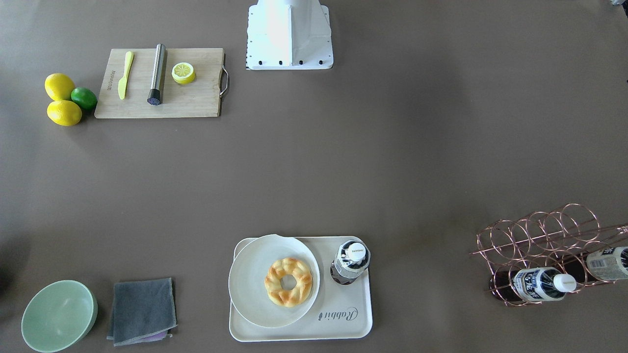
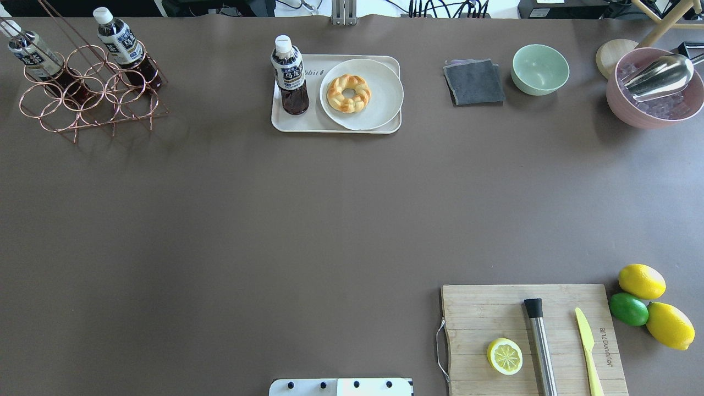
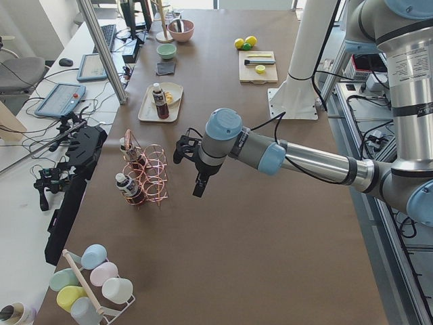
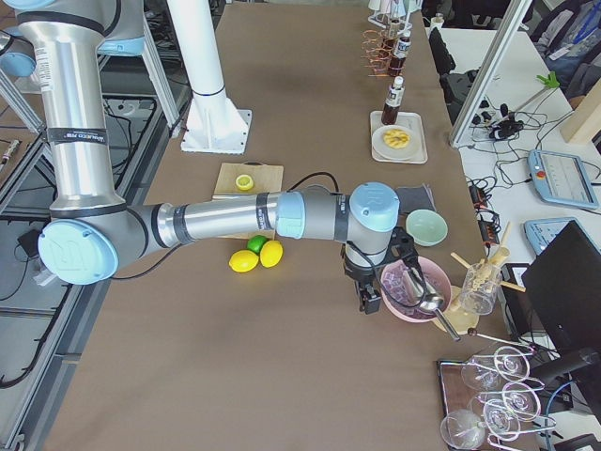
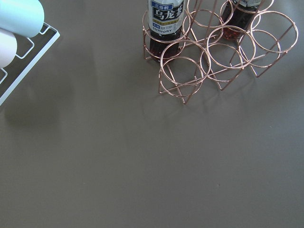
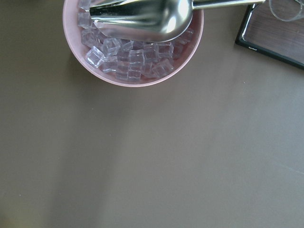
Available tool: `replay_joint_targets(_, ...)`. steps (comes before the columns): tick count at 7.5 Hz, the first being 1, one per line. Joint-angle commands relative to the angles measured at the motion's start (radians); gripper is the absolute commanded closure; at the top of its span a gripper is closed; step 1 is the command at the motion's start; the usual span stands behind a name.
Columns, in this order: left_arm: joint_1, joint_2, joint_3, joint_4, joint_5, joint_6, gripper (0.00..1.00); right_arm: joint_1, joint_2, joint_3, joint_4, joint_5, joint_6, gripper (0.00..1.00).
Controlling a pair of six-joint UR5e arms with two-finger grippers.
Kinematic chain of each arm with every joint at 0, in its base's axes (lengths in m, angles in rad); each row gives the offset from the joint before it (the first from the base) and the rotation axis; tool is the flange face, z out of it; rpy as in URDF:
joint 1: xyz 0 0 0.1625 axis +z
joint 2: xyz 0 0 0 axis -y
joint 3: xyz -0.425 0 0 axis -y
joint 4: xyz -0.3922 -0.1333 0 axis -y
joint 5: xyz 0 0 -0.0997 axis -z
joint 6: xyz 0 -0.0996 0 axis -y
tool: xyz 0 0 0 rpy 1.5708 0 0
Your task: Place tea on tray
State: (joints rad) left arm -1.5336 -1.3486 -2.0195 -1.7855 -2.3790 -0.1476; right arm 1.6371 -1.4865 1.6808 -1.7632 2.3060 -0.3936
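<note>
One tea bottle [image 1: 351,262] with a white cap stands upright on the cream tray [image 1: 343,328], beside the plate; the overhead view shows the bottle [image 2: 290,77] at the tray's [image 2: 330,127] left end. Two more tea bottles [image 2: 124,44] [image 2: 33,55] stand in the copper wire rack [image 2: 91,102]. My left gripper [image 3: 199,186] hangs above the table beside the rack, holding nothing that I can see. My right gripper [image 4: 368,299] hangs beside the pink ice bowl [image 4: 413,287]. Neither wrist view shows fingers, but both grippers are open.
A white plate [image 1: 250,274] with a doughnut [image 1: 288,282] fills the rest of the tray. A green bowl [image 1: 59,316] and grey cloth [image 1: 142,309] lie nearby. A cutting board [image 1: 196,98] carries a knife, a steel tube and a half lemon, with lemons and a lime [image 1: 84,97] beside it.
</note>
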Motion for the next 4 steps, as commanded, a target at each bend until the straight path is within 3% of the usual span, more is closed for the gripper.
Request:
replay_joint_targets(1, 0.046, -0.021, 0.005, 0.003, 0.03, -0.003, 0.03, 0.043, -0.031, -0.024, 0.002, -0.005, -0.05, 0.0)
replay_joint_targets(4, 0.035, -0.007, 0.012, 0.001, 0.029, -0.003, 0.03, 0.041, -0.024, -0.016, 0.005, -0.007, -0.044, 0.0)
